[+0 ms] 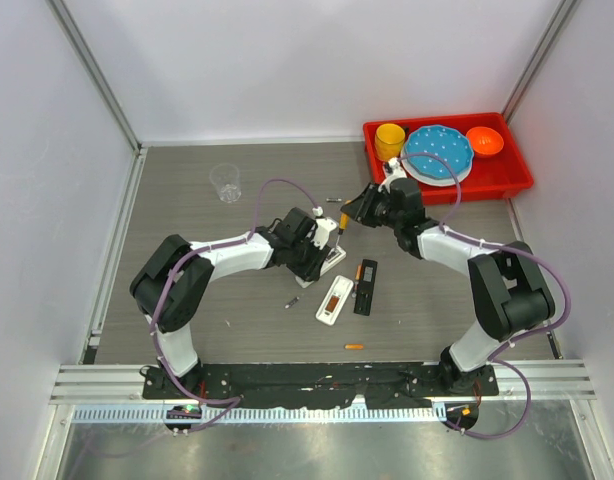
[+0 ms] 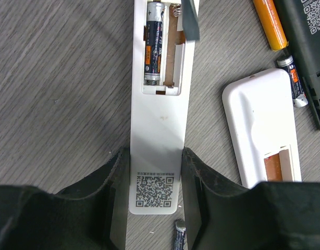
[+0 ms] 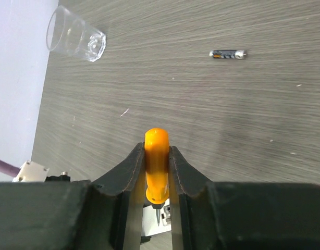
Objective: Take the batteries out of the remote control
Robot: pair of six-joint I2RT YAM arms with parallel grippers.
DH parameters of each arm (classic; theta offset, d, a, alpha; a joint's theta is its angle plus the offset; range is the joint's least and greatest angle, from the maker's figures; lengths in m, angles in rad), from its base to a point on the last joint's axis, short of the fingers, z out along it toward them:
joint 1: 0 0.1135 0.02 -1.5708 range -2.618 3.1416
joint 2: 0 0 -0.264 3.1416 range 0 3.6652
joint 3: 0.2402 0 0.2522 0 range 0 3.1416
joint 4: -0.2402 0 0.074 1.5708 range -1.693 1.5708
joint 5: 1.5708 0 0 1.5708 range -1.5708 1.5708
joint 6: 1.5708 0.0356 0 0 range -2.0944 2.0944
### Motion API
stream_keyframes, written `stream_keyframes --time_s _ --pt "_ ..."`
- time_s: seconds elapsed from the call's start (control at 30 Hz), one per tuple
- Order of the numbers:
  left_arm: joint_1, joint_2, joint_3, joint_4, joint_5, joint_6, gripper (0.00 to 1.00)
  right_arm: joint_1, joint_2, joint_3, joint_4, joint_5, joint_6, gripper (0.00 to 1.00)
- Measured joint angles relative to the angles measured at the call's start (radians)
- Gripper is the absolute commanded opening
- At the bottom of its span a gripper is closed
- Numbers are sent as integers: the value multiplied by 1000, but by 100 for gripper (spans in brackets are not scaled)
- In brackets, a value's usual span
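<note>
White and slim, the plastic remote (image 2: 157,130) lies back-up on the grey wood-grain counter (image 2: 56,94). The left claw (image 2: 156,177) grips its lower end from both sides. One dark grey cylindrical battery (image 2: 154,44) sits in the left slot of the open bay. The right claw (image 3: 157,156) is clenched on the orange-handled pointed tool (image 3: 156,138). A second dark battery (image 3: 228,53) lies loose on the counter.

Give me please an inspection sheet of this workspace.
Surface: grey table.
Job's things: remote open, one battery inside, other slot empty; second remote and black remote nearby; grey battery and orange battery loose.
Clutter: cup, red tray.
Tools: left tool shut on remote; right tool shut on orange pick.
Cables: purple cables along both arms.
Surroundings: white walls.
</note>
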Motion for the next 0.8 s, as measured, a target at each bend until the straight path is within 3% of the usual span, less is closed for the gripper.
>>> stream_keyframes --time_s 0.8 --pt "-3 0 0 0 -7 1 18 -39 77 37 8 47 -68 1"
